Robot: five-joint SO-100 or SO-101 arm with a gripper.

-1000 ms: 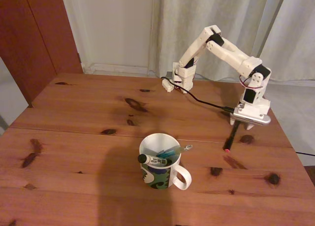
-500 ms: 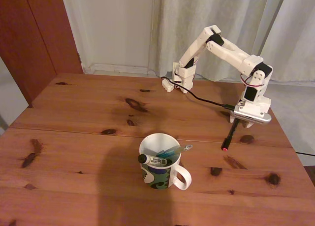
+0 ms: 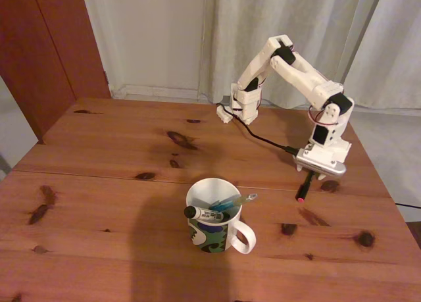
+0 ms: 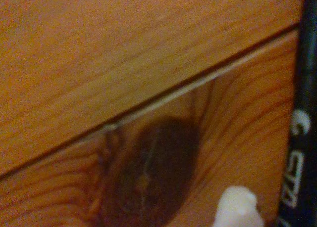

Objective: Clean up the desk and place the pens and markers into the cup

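Below the claw (image 3: 309,177), which is open at the black pen (image 3: 304,188) with its pink end still on the desk (image 3: 99,183), the carry has yet to begin; next comes the grip, then a lift leftward over the cup (image 3: 214,218), where two others stand.

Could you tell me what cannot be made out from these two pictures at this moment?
- Fixed view: the hand's jaws are hidden under its white body, except for their tips, one on each side of the black pen.
- Fixed view: the lower ends of the white marker and teal pen are hidden inside the cup.
- Wrist view: the black pen is cut off by the right edge; its white lettering is blurred.
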